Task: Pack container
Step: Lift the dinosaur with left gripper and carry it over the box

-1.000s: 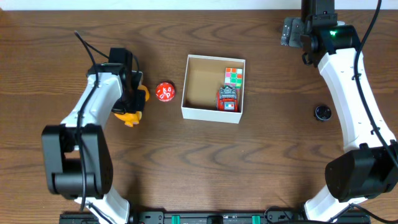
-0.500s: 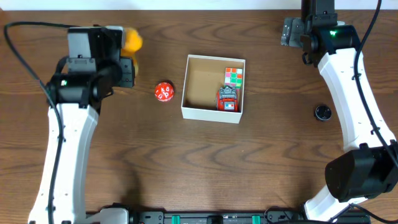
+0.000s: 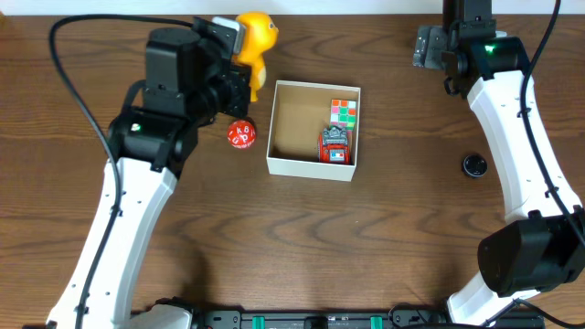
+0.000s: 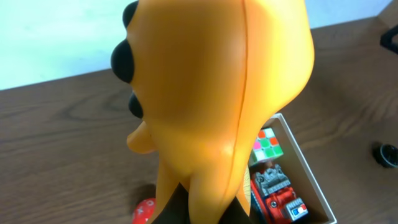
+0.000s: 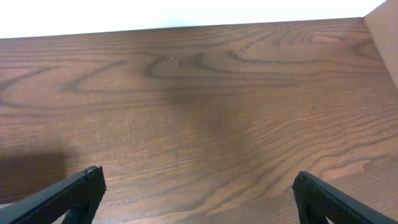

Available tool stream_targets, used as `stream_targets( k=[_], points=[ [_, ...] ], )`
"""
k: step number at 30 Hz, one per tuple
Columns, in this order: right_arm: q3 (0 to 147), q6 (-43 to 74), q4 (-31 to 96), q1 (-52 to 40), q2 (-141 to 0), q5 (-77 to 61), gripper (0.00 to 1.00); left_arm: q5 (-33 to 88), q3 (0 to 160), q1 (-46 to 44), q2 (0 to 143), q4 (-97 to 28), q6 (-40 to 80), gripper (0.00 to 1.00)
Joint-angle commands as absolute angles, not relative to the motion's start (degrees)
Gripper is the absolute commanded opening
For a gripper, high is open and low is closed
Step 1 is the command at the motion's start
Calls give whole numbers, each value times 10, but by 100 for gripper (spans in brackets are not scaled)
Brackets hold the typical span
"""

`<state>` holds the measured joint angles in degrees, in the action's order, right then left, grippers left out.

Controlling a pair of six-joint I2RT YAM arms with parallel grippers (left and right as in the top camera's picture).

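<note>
My left gripper [image 3: 239,55] is shut on a yellow-orange toy figure [image 3: 254,38] and holds it in the air just left of the container's far left corner. The toy fills the left wrist view [image 4: 217,99]. The container [image 3: 274,164] is a square white box with a brown inside at the table's middle. It holds a colour cube [image 3: 344,111] and a red toy vehicle [image 3: 335,146] along its right side; both show in the left wrist view, the cube [image 4: 266,143] and the vehicle [image 4: 280,196]. My right gripper [image 5: 196,186] is open and empty over bare wood at the far right.
A red die with white marks [image 3: 240,134] lies on the table just left of the container, below the left gripper. A small black round object [image 3: 473,164] lies right of the container beside the right arm.
My left gripper has lifted the yellow toy off the table at the left and carried it up and to the right, close to the container. The right arm has not moved.
</note>
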<state>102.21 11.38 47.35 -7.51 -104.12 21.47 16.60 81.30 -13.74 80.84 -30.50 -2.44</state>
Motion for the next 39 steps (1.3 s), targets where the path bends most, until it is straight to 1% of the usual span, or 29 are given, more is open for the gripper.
stream_targets(
  k=[1,12,19,24,27,31,35,36,38,39],
  points=[
    [1023,122,474,-76,-1042,220,99,173,820,-154,839,-303,-13,6],
    [1023,122,474,-76,-1042,220,99,168,820,-234,963,-294,-12,6],
    [1023,122,474,-76,-1042,220,99,94,820,-273,1016,-317,-12,6],
    [1023,122,474,-76,-1042,220,99,10,819,-295,1024,-343,-11,6],
    [1023,122,474,-76,-1042,220,99,-27,817,-304,1027,-352,29,6],
    [1023,122,474,-76,-1042,220,99,-36,808,-305,1030,-358,82,6],
    [1023,122,474,-76,-1042,220,99,-46,805,-306,1034,-357,93,6],
    [1023,122,474,-76,-1042,220,99,-46,805,-306,1036,-357,93,8],
    [1023,122,474,-76,-1042,220,99,-45,805,-306,1038,-357,93,24],
    [1023,122,474,-76,-1042,220,99,-45,805,-306,1039,-357,93,29]
  ],
)
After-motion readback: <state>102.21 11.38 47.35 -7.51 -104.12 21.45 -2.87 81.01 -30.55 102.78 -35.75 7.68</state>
